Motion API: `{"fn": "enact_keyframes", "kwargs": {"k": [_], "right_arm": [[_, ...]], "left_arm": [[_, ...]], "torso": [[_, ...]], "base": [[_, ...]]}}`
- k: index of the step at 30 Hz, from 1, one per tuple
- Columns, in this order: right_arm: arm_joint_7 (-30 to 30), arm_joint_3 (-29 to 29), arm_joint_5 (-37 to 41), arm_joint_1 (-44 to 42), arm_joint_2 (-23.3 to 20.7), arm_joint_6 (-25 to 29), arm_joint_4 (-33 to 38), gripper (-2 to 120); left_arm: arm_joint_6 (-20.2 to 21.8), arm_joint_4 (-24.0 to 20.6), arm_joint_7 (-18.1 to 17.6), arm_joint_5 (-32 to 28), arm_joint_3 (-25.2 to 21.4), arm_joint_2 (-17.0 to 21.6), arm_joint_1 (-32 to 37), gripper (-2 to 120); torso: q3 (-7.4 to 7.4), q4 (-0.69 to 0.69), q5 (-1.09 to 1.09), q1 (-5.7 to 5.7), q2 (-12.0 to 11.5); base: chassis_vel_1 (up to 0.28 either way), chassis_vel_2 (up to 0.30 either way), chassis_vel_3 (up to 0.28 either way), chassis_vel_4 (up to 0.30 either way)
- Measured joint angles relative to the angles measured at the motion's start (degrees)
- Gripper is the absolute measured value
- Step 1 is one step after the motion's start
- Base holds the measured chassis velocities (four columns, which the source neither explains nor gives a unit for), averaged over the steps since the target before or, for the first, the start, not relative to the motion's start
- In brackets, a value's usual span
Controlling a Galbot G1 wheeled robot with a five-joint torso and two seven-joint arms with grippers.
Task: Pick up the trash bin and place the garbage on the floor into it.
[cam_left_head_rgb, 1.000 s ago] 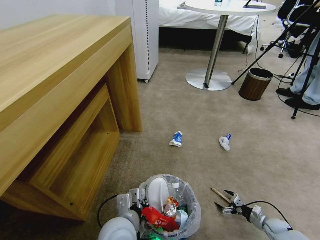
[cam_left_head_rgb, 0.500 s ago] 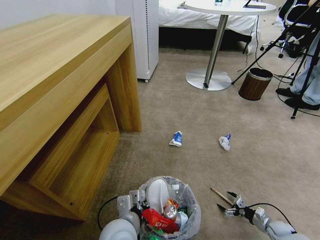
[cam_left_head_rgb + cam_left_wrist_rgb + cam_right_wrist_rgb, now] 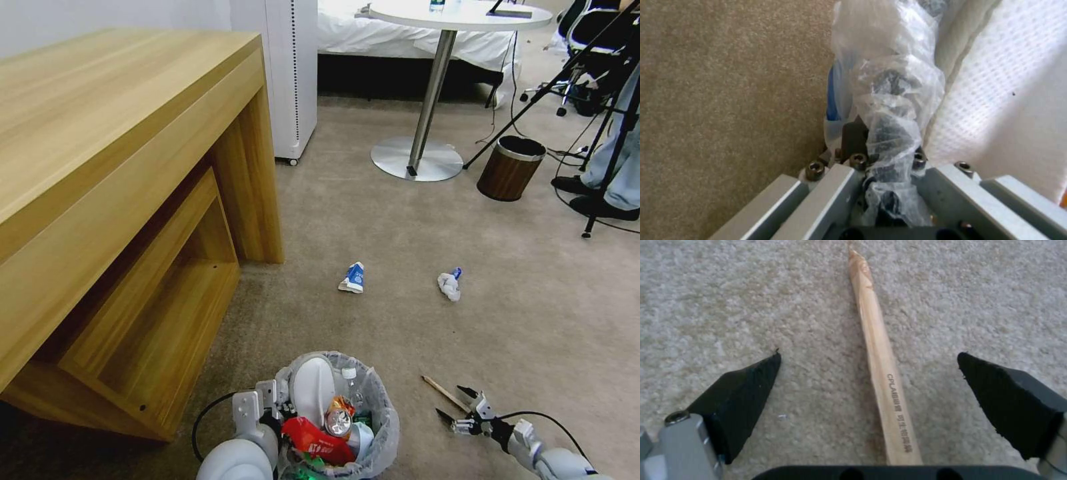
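The trash bin [image 3: 380,427], lined with a crinkled clear bag [image 3: 889,100], sits low in the head view with a white slipper [image 3: 313,387], a red wrapper [image 3: 317,437], a crushed can [image 3: 339,420] and a small bottle [image 3: 350,380] inside. My left gripper [image 3: 270,399] is shut on its rim. My right gripper [image 3: 455,404] is open just above the floor [image 3: 413,227], its fingers [image 3: 746,386] on either side of a thin wooden stick [image 3: 880,373]. Farther out lie a blue-white carton [image 3: 353,278] and crumpled white paper [image 3: 450,285].
A large wooden desk [image 3: 120,167] fills the left. A white cabinet [image 3: 290,80], a round table's metal base [image 3: 417,159], a brown wood-look bin [image 3: 510,167], tripod legs [image 3: 600,193] and a person's legs [image 3: 620,173] stand at the back and right.
My right gripper has barely moved, still open. The bin in my left gripper has stayed at about the same height.
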Motion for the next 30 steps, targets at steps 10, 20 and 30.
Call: {"fn": "enact_keyframes", "kwargs": {"k": [10,20,30], "right_arm": [[0.17,0.23,0.02,0.00,0.12,0.01,-0.38,100],[-0.01,0.49,-0.25,-0.36,0.31,0.56,-0.49,82],[1.09,0.31,-0.20,0.15,0.75,0.59,-0.95,68]], "left_arm": [[-0.19,0.16,0.05,-0.09,0.31,-0.10,-0.55,0],[-0.13,0.35,0.25,0.74,0.24,-0.31,0.32,0],[-0.14,0.37,0.66,1.34,-0.03,-0.32,0.87,0]], "torso": [[0.00,-0.01,-0.01,0.00,0.00],[0.00,-0.02,-0.01,-0.01,0.00],[0.00,-0.03,-0.01,-0.01,0.01]], "base": [[0.000,0.000,0.000,0.000],[0.000,0.000,0.000,0.000],[0.000,0.000,0.000,0.000]]}}
